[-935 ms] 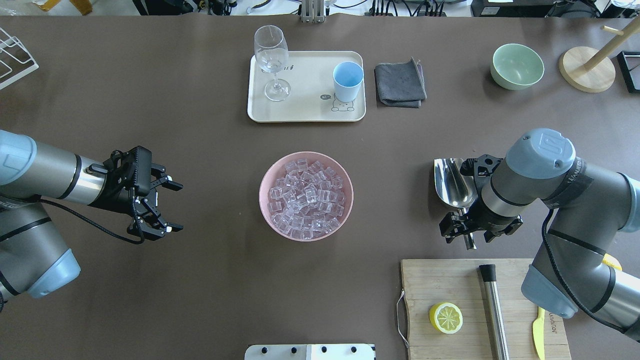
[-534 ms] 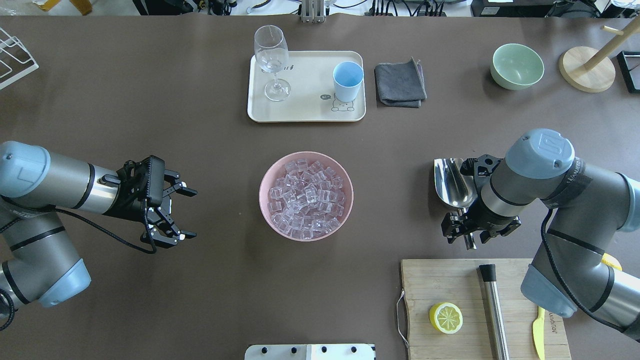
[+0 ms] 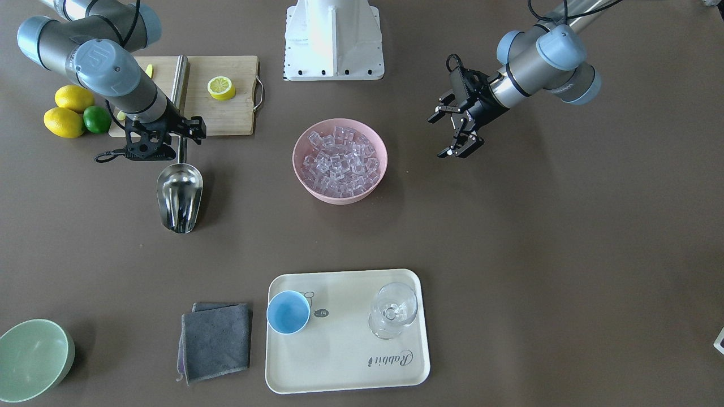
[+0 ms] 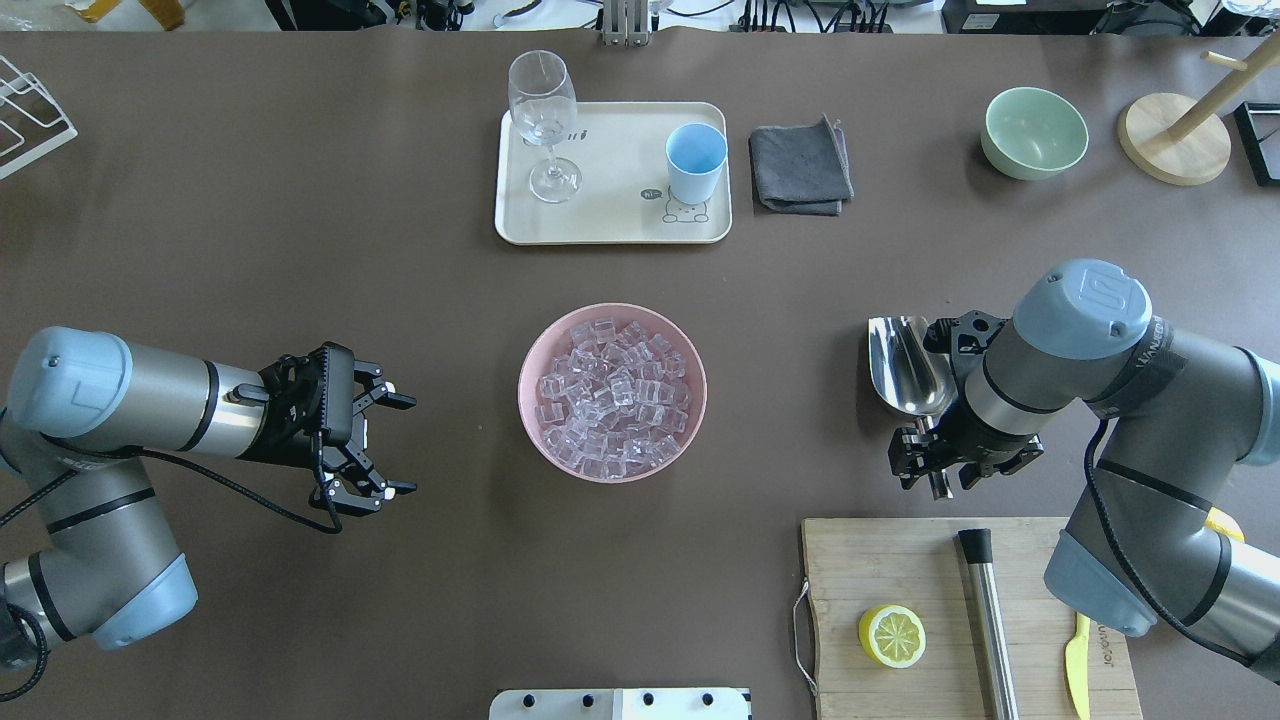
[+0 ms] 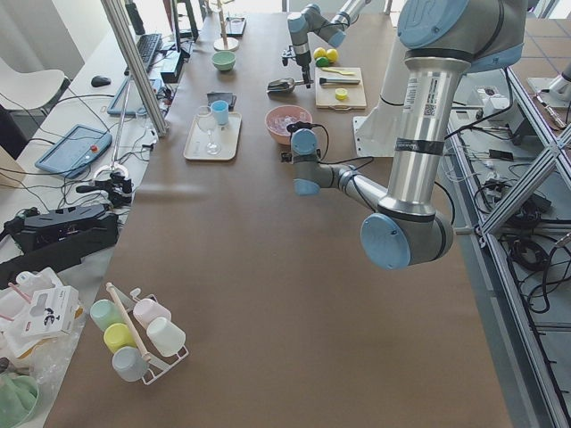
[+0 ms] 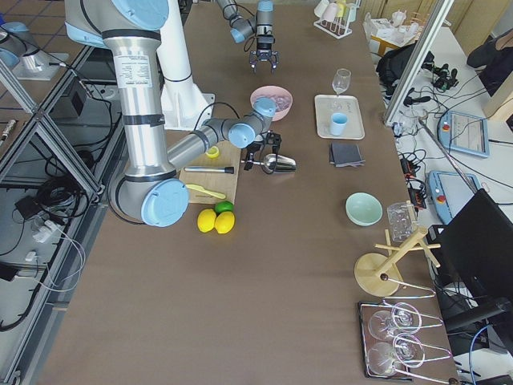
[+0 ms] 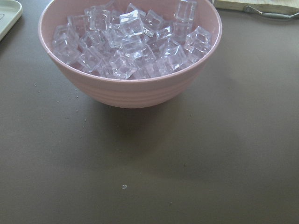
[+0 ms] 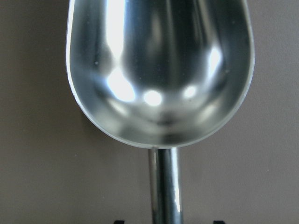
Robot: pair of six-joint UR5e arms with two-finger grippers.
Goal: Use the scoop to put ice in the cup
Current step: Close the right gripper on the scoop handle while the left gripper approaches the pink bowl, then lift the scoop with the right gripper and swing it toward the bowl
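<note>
Ice (image 4: 612, 395) fills the pink bowl (image 4: 527, 420) at the middle of the bench (image 4: 400, 250), heaped to the rim. My left pincer (image 4: 405, 445) hangs near the bowl's left side, spread wide, holding nothing and facing the bowl. The scoop (image 4: 903, 362) lies on the bench well to the bowl's right, trough up, handle toward me. My right pincer (image 4: 937, 470) straddles that handle, fingers apart on either side and not touching it. The cup (image 4: 695, 160) stands upright on the cream tray (image 4: 610, 215) at the far side.
</note>
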